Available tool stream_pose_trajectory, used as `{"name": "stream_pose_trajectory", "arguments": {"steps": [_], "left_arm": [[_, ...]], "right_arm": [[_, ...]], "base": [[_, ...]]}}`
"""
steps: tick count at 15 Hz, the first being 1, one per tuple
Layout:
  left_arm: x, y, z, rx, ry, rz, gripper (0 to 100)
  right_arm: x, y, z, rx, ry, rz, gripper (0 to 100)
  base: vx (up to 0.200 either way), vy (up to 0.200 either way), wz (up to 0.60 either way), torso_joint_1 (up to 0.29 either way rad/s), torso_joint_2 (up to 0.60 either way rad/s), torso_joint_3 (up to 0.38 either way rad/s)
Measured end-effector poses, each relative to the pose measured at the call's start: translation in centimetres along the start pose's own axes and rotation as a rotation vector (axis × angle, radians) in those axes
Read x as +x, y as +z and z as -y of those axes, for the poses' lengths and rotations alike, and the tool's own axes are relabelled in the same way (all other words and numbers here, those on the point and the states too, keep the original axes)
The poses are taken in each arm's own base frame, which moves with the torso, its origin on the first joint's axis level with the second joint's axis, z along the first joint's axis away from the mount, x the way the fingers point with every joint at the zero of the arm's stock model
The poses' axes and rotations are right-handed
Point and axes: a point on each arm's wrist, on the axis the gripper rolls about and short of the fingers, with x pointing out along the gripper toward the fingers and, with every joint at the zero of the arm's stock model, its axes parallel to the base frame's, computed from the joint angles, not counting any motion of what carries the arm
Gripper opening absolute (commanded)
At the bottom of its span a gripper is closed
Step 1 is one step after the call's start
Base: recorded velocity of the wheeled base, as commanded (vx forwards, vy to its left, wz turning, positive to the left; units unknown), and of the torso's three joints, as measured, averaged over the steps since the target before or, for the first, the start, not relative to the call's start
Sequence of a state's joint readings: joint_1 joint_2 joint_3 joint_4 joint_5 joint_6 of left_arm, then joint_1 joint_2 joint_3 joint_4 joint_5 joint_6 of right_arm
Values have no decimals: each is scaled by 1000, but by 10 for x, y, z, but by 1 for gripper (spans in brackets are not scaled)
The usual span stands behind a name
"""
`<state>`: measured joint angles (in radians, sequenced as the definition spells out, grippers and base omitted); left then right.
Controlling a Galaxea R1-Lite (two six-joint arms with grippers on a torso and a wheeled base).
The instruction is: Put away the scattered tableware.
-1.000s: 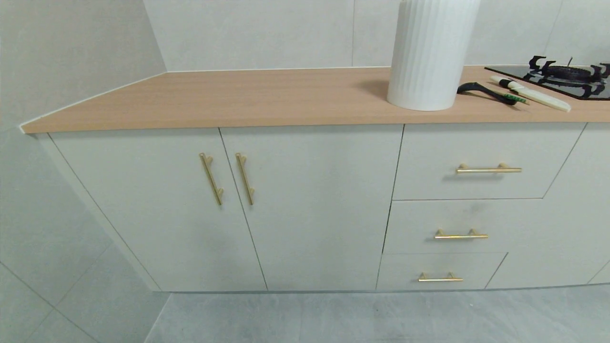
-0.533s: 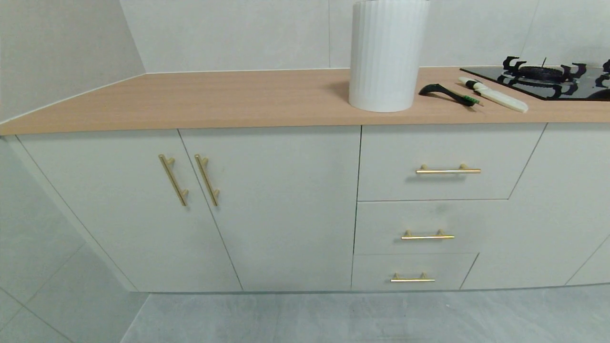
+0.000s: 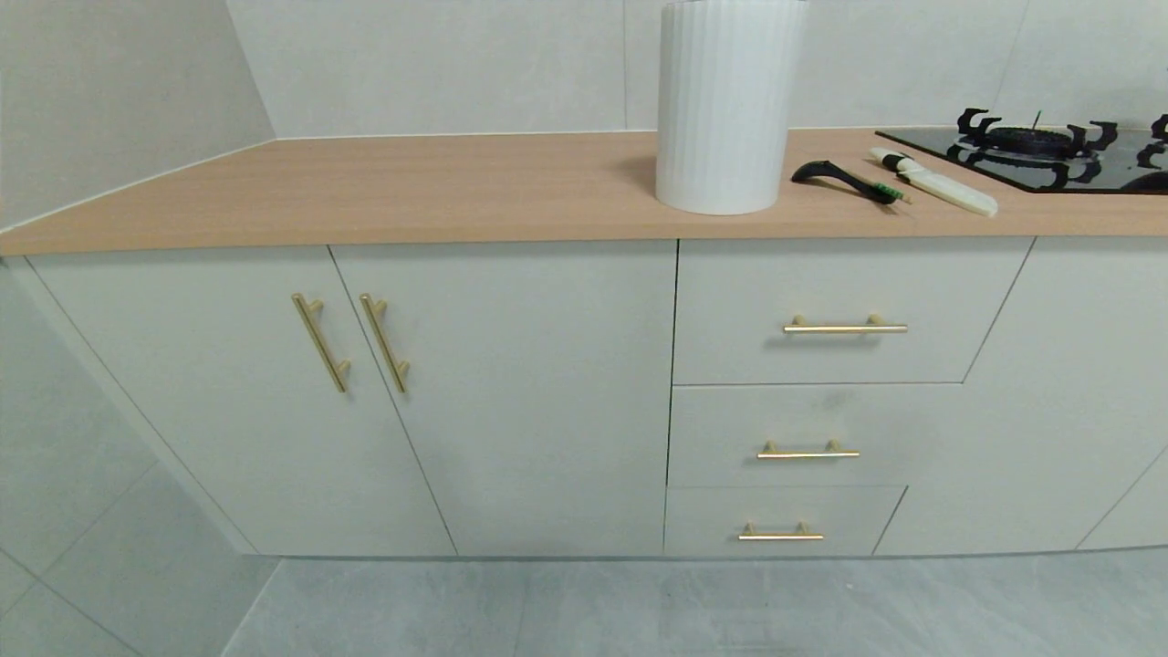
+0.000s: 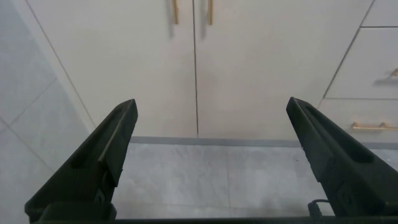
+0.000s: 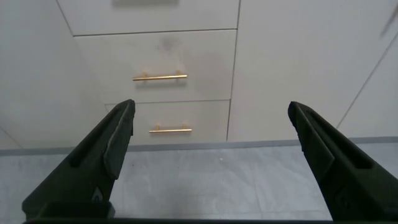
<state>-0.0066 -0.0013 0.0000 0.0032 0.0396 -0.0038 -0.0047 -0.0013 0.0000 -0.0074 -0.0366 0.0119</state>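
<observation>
— Tableware: where is it, and what do my grippers hold?
— Nothing. Your left gripper (image 4: 210, 106) and right gripper (image 5: 210, 107) hang low before the cabinet, jaws spread wide. The black-handled utensil (image 3: 844, 181) and white knife (image 3: 935, 181) lie on the wooden countertop (image 3: 411, 187), between the ribbed white canister (image 3: 725, 105) and the gas hob (image 3: 1040, 151).
— Best approach?
— Roll closer, then lift an arm above the counter edge (both pieces lie flat, so pinch across a handle). Grey tile covers the wall and floor.

No words, numbers or signs to read anywhere here.
</observation>
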Motion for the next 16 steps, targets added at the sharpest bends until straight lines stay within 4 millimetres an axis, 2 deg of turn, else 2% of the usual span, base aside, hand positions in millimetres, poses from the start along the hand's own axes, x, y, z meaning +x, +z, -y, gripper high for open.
{"name": "stream_pose_trajectory", "arguments": {"steps": [1, 16], "left_arm": [[0, 0, 0, 0, 0, 1, 100], [0, 0, 0, 0, 0, 1, 100]], "right_arm": [[0, 0, 0, 0, 0, 0, 100], [0, 0, -1, -20, 31, -2, 100]], "base": [[200, 0, 0, -12, 2, -2], [0, 0, 0, 0, 0, 0]]}}
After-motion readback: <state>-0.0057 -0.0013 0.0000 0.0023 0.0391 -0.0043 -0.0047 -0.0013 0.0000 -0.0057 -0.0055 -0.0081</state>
